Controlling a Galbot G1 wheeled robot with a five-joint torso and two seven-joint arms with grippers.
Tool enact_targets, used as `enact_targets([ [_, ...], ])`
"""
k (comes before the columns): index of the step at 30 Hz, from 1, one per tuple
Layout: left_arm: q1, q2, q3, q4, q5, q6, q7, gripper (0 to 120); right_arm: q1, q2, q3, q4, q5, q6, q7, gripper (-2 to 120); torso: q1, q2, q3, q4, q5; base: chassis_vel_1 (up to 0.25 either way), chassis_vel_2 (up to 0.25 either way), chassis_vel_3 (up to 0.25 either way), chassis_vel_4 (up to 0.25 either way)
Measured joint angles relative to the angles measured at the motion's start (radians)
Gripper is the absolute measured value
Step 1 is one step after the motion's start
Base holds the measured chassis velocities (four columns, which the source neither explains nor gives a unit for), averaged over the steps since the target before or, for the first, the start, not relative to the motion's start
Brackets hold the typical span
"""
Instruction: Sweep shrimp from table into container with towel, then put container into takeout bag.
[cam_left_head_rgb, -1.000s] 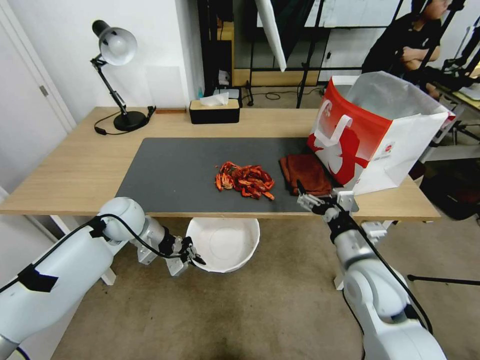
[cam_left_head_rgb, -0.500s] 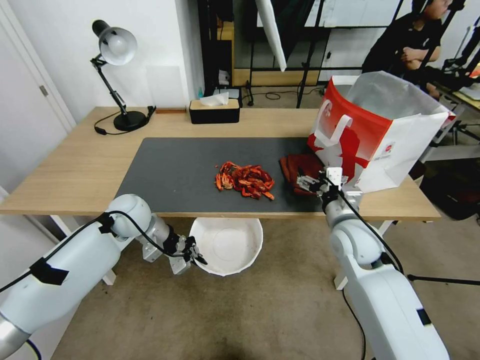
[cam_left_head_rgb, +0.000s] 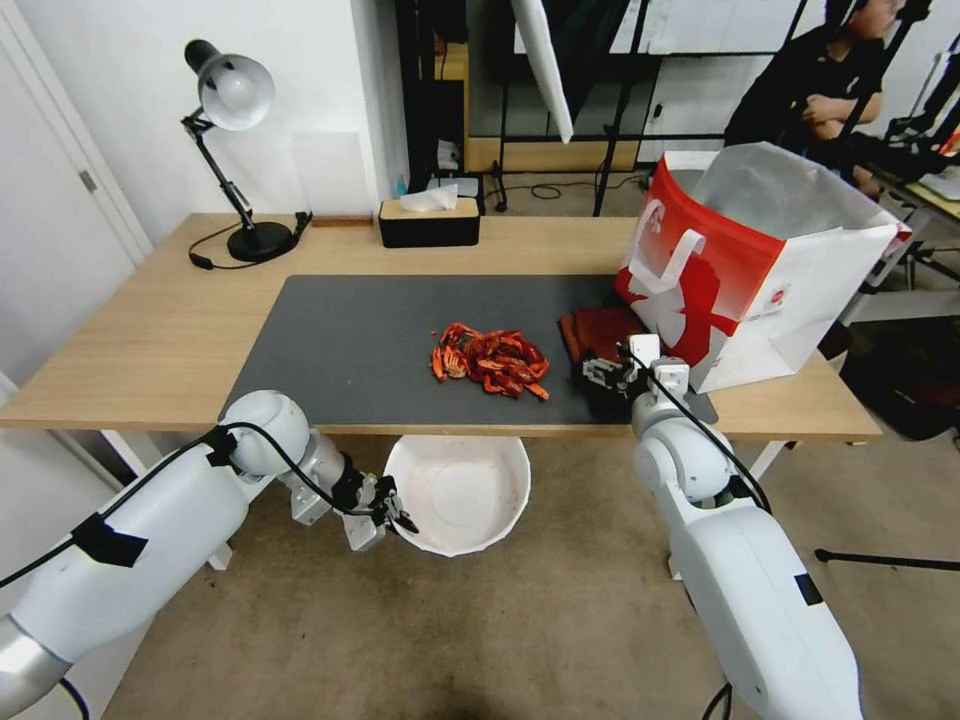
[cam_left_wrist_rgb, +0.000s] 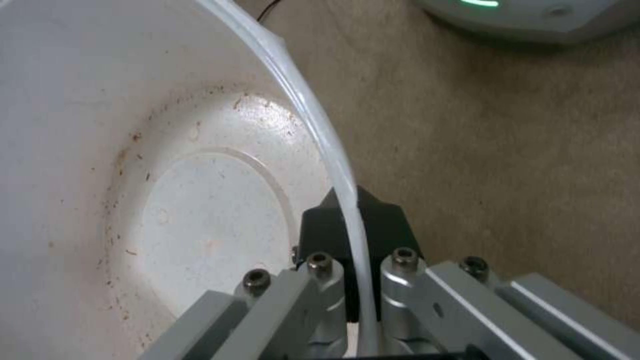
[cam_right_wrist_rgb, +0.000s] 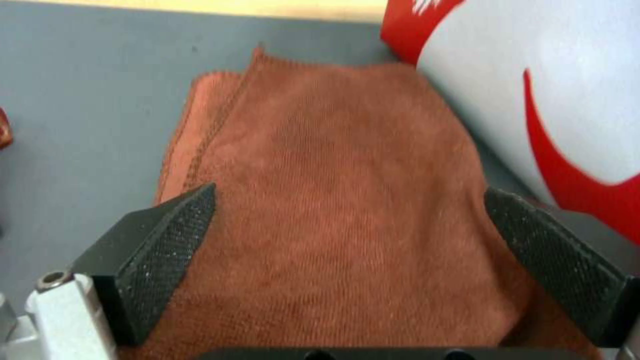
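- Shrimp (cam_left_head_rgb: 489, 361) lie piled on the dark mat (cam_left_head_rgb: 350, 350) near the table's (cam_left_head_rgb: 150, 330) front edge, mid-length.
- Takeout bag (cam_left_head_rgb: 745, 265) stands open at the table's right end, its side touching the towel (cam_right_wrist_rgb: 333, 200).
- Left arm reaches low under the front edge; the left gripper (cam_left_head_rgb: 392, 512) is clamped on the rim of the container (cam_left_head_rgb: 462, 492), which hangs tilted below the edge, just under the shrimp.
- Right arm stretches over the front right part of the table; the right gripper (cam_right_wrist_rgb: 347, 235) is spread wide, its fingers (cam_right_wrist_rgb: 167, 240) straddling the towel, pressing on the cloth.
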Motion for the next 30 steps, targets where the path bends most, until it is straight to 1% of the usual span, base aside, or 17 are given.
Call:
enact_targets([
  [4, 0.0, 0.002, 0.001, -0.001, -0.003, -0.001, -0.001, 0, 0.0, 0.002, 0.0, 0.0, 0.012, -0.013, 0.007, 98, 0.0, 0.0, 0.0, 0.0, 0.0001, 0.0, 0.0, 0.0, 0.0],
  [6, 0.0, 0.002, 0.001, -0.001, -0.004, -0.001, -0.001, 0, 0.0, 0.002, 0.001, 0.001, 0.018, -0.021, 0.01, 85, 0.0, 0.0, 0.0, 0.0, 0.0, 0.0, 0.0, 0.0, 0.0],
  [7, 0.0, 0.002, 0.001, -0.001, -0.004, -0.001, -0.001, 0, 0.0, 0.002, 0.001, 0.001, 0.018, -0.021, 0.01, 85, 0.0, 0.0, 0.0, 0.0, 0.0, 0.0, 0.0, 0.0, 0.0],
  [9, 0.0, 0.005, 0.001, -0.004, -0.01, -0.004, -0.002, 0, -0.004, 0.006, 0.004, 0.006, 0.039, -0.035, 0.025, 74, 0.0, 0.0, 0.0, 0.0001, 0.0, 0.0, 0.0, 0.0, 0.0],
  [10, 0.0, 0.005, 0.001, -0.004, -0.01, -0.004, -0.002, 0, -0.004, 0.006, 0.004, 0.006, 0.039, -0.035, 0.025, 74, 0.0, 0.0, 0.0, 0.0001, 0.0, 0.0, 0.0, 0.0, 0.0],
  [13, 0.004, 0.009, 0.001, -0.01, -0.019, -0.006, -0.006, 0, -0.014, 0.01, 0.01, 0.014, 0.061, -0.047, 0.04, 57, 0.0, 0.0, 0.0, 0.0001, -0.0001, 0.0, 0.0, 0.0, 0.0],
  [14, 0.004, 0.009, 0.001, -0.01, -0.019, -0.006, -0.006, 0, -0.014, 0.01, 0.01, 0.014, 0.061, -0.047, 0.04, 57, 0.0, 0.0, 0.0, 0.0001, -0.0001, 0.0, 0.0, 0.0, 0.0],
  [15, 0.005, 0.01, 0.001, -0.01, -0.02, -0.006, -0.008, 0, -0.016, 0.01, 0.011, 0.015, 0.062, -0.047, 0.041, 54, 0.0, 0.0, 0.0, 0.0, -0.0001, 0.0, 0.0, 0.0, 0.0],
  [17, 0.006, 0.013, -0.001, -0.01, -0.022, -0.008, -0.013, 0, -0.019, 0.011, 0.013, 0.017, 0.063, -0.045, 0.042, 42, 0.0, 0.0, 0.0, -0.0001, -0.0001, 0.0, 0.0, 0.0, 0.0],
  [18, 0.006, 0.013, -0.001, -0.01, -0.022, -0.008, -0.013, 0, -0.019, 0.011, 0.013, 0.017, 0.063, -0.045, 0.042, 42, 0.0, 0.0, 0.0, -0.0001, -0.0001, 0.0, 0.0, 0.0, 0.0],
  [21, 0.007, 0.017, -0.004, -0.01, -0.023, -0.011, -0.015, 0, -0.023, 0.01, 0.013, 0.023, 0.063, -0.036, 0.038, 30, 0.0, 0.0, 0.0, 0.0, 0.0001, 0.0, 0.0, 0.0, 0.0],
  [22, 0.008, 0.019, -0.005, -0.01, -0.024, -0.012, -0.017, 0, -0.025, 0.008, 0.013, 0.026, 0.061, -0.028, 0.03, 25, 0.0, 0.0, 0.0, 0.0, 0.0002, 0.0, 0.0, 0.0, 0.0],
  [23, 0.008, 0.019, -0.005, -0.01, -0.024, -0.012, -0.017, 0, -0.025, 0.008, 0.013, 0.026, 0.061, -0.028, 0.03, 25, 0.0, 0.0, 0.0, 0.0, 0.0002, 0.0, 0.0, 0.0, 0.0],
  [26, 0.01, 0.02, -0.007, -0.01, -0.025, -0.013, -0.019, 0, -0.029, -0.003, 0.015, 0.041, 0.048, -0.004, -0.002, 11, 0.0, 0.0, 0.0, 0.0, 0.0004, 0.0, 0.0, 0.0, 0.0],
  [27, 0.01, 0.02, -0.007, -0.01, -0.025, -0.013, -0.019, 0, -0.029, -0.003, 0.015, 0.041, 0.048, -0.004, -0.002, 11, 0.0, 0.0, 0.0, 0.0, 0.0004, 0.0, 0.0, 0.0, 0.0],
  [29, 0.011, 0.021, -0.009, -0.01, -0.027, -0.013, -0.02, 0, -0.03, -0.025, 0.02, 0.056, 0.039, 0.041, -0.062, 7, 0.0, 0.0, 0.0, 0.0, 0.0003, 0.0, 0.0, 0.0, 0.0],
  [30, 0.012, 0.022, -0.01, -0.01, -0.028, -0.013, -0.02, 0, -0.028, -0.039, 0.022, 0.058, 0.034, 0.071, -0.102, 7, 0.0, 0.0, 0.0, -0.0001, 0.0002, 0.0, 0.0, 0.0, 0.0],
])
